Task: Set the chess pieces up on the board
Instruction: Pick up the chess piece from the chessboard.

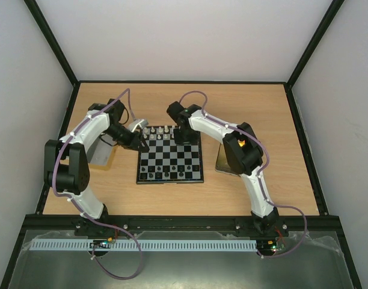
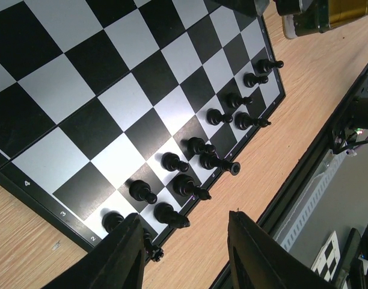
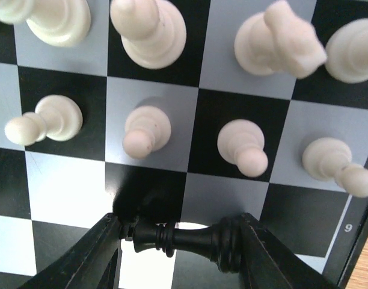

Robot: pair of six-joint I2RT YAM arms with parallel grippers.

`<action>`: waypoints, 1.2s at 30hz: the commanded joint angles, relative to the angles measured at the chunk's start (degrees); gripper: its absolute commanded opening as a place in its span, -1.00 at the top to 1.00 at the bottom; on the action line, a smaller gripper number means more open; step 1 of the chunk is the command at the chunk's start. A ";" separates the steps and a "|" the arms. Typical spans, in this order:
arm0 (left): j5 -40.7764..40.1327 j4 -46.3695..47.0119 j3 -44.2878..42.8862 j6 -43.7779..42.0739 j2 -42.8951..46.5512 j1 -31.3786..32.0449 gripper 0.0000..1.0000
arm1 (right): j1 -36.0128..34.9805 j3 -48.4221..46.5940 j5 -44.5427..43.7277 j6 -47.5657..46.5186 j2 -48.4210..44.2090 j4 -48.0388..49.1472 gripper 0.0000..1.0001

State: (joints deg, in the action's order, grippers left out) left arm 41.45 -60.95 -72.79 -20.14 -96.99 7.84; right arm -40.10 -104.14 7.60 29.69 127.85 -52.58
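I see the table [image 1: 250,108] with the board [image 1: 170,158] lying centred between the arms. My left gripper [image 2: 184,253] hangs at its edge, jaws apart and empty. My right gripper [image 3: 181,241] pinches a black piece [image 3: 190,239] sideways, just above the white pawns [image 3: 147,129].

I see the board [image 1: 172,158] lying flat. White pieces [image 3: 147,129] stand in two rows at its far edge and black pieces [image 2: 184,185] in two rows at its near edge. One black piece [image 3: 190,238] lies sideways, pinched in my right gripper [image 3: 181,241] just above squares beside the white pawns.
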 commanded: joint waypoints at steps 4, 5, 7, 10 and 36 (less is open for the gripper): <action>1.31 -0.27 0.33 0.05 -0.70 0.68 0.21 | -1.28 0.79 0.34 0.95 -4.45 -2.14 0.17; 1.39 -0.16 0.29 0.14 -0.75 0.69 0.21 | -1.37 0.49 0.32 1.10 -4.79 -2.42 0.17; 1.74 -0.24 -0.08 0.31 -1.10 0.69 0.21 | -1.82 -0.24 0.35 1.39 -5.41 -3.11 0.17; 2.28 -0.69 -1.09 0.54 -2.12 0.69 0.21 | -2.37 -1.07 0.39 1.89 -6.90 -4.06 0.17; 23.67 -13.67 -18.00 0.32 -24.74 -0.62 0.20 | -12.62 -7.51 -0.61 7.78 -19.92 -15.52 0.17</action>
State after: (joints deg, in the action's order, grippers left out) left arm 61.58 -72.12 -89.76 -20.45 -119.68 7.68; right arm -50.78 -110.52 7.97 35.38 109.97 -64.90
